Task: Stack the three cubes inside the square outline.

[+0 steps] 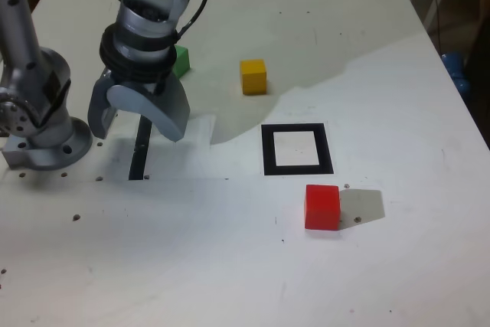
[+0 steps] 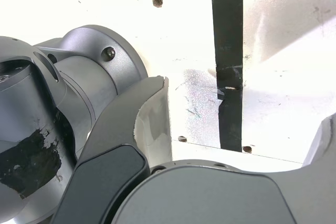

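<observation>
Hand spread wide, nothing in it; we judge the red cube light, stiff; we'd pinch opposite side faces, mid-height.

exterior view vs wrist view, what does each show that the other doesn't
Only the exterior view shows the red cube, yellow cube, green cube and square outline. Only the wrist view shows the hand's jaws close up, with a torn-edged lining. Both share the black tape strip, the arm's base and the white tabletop.
</observation>
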Tool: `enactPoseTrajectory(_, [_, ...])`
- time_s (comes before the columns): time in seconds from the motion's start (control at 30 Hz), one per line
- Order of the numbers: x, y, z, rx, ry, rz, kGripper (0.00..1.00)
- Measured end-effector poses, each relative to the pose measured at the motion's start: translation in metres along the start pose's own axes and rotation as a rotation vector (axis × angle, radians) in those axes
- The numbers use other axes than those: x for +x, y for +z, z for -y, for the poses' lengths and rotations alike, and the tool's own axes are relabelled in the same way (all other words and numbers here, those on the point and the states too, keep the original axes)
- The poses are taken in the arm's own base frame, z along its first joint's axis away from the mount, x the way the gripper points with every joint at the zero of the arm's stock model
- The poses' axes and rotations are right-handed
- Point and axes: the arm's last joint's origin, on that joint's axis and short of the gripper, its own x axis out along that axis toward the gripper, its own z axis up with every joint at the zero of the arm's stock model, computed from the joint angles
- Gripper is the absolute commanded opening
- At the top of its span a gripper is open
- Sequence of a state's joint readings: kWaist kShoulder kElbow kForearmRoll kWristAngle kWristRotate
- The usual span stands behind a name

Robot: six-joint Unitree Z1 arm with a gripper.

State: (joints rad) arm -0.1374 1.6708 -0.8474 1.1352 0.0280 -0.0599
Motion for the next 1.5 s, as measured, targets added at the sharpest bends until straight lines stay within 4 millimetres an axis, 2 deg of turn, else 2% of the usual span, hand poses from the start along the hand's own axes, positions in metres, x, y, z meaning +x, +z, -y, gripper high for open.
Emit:
enactPoseTrajectory(0.33, [0.0,0.001,0.0,0.0,-0.003,-0.005,0.99])
enactPoseTrajectory(0.83, [-0.018,0.011,0.001,0.004,-0.006,-0.033,0.99])
enactPoseTrajectory(1.13, [-0.035,0.034,0.012,0.041,-0.013,0.026,0.99])
enactPoseTrajectory(1.5, [-0.082,0.087,0.055,0.116,-0.001,0.048,0.99])
